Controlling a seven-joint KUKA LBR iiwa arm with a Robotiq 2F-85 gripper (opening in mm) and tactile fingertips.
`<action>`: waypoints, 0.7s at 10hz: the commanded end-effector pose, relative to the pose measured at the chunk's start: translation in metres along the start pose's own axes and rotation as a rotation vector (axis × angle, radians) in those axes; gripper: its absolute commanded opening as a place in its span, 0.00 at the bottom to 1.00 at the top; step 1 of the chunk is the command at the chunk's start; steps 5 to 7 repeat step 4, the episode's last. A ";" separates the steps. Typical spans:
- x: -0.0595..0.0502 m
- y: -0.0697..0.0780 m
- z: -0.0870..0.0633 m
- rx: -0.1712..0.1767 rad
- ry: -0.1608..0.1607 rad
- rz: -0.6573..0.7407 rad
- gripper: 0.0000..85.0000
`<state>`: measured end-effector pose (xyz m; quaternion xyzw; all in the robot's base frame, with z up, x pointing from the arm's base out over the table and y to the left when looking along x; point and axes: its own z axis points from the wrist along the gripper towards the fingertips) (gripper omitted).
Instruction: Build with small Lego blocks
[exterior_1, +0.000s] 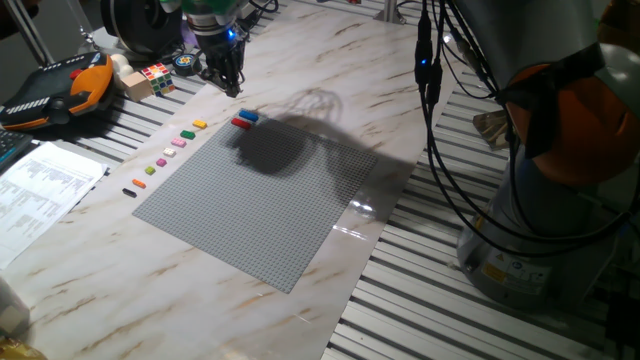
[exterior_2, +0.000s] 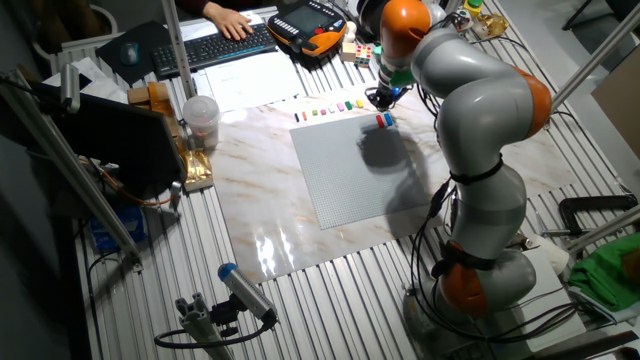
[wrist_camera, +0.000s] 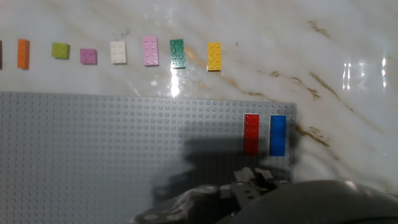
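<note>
A red brick (wrist_camera: 251, 134) and a blue brick (wrist_camera: 277, 135) lie side by side on the far corner of the grey baseplate (wrist_camera: 112, 149). Both also show in one fixed view, red brick (exterior_1: 241, 123), blue brick (exterior_1: 249, 116). A row of small Lego blocks lies on the marble beside the plate: yellow (wrist_camera: 214, 56), green (wrist_camera: 177, 53), pink (wrist_camera: 150, 50), white (wrist_camera: 118, 52), more to the left. My gripper (exterior_1: 224, 82) hangs above the table just beyond that corner. Its fingertips (wrist_camera: 244, 177) sit close together with nothing seen between them.
A multicoloured puzzle cube (exterior_1: 158, 75), a wooden block (exterior_1: 135, 85) and an orange-and-black teach pendant (exterior_1: 55, 90) lie beyond the row. A paper sheet (exterior_1: 40, 185) lies at left. Cables (exterior_1: 440, 150) hang at right. A keyboard (exterior_2: 210, 50) and a cup (exterior_2: 200, 115) stand further off.
</note>
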<state>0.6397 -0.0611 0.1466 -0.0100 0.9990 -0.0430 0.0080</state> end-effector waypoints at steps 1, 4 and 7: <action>0.000 0.000 0.000 0.002 -0.002 -0.003 0.01; 0.003 -0.001 -0.002 0.000 -0.005 -0.004 0.01; 0.003 -0.001 -0.002 0.000 -0.005 -0.004 0.01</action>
